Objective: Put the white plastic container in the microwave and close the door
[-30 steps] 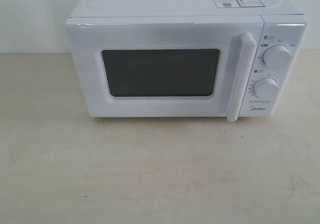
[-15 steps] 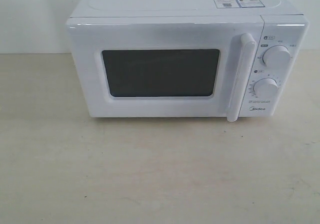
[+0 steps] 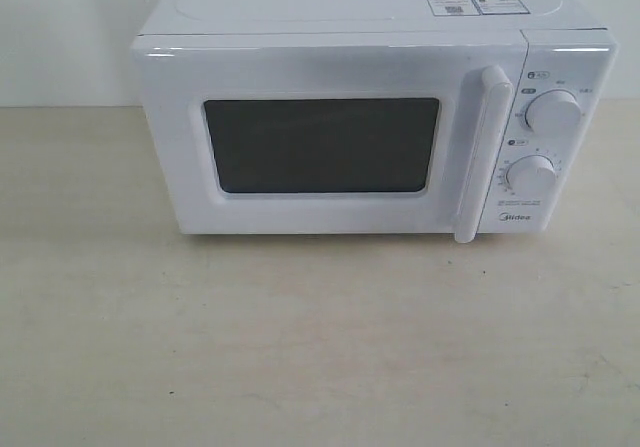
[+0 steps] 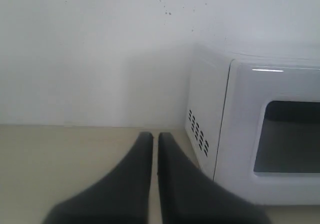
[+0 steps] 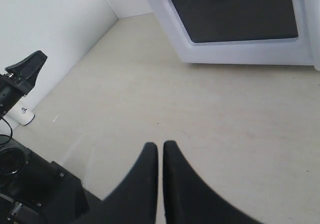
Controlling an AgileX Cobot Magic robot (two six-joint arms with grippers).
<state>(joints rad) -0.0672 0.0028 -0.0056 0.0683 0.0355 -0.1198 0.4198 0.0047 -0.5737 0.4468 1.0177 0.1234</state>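
Both fingers-together and empty, the left end effector [image 4: 155, 144] and right end effector [image 5: 160, 150] hang clear of the microwave [image 3: 330, 7] at upper centre, its door [image 3: 330, 72] shut, likely because the unseen white plastic container sits inside.

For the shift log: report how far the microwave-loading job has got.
Done: the white boxy countertop microwave has its white door with the dark window shut. In hand: nothing. The left end effector and right end effector are both closed, empty and touching nothing. Left: unclear. The white plastic container shows in no view, and the dark window hides whether it is inside.
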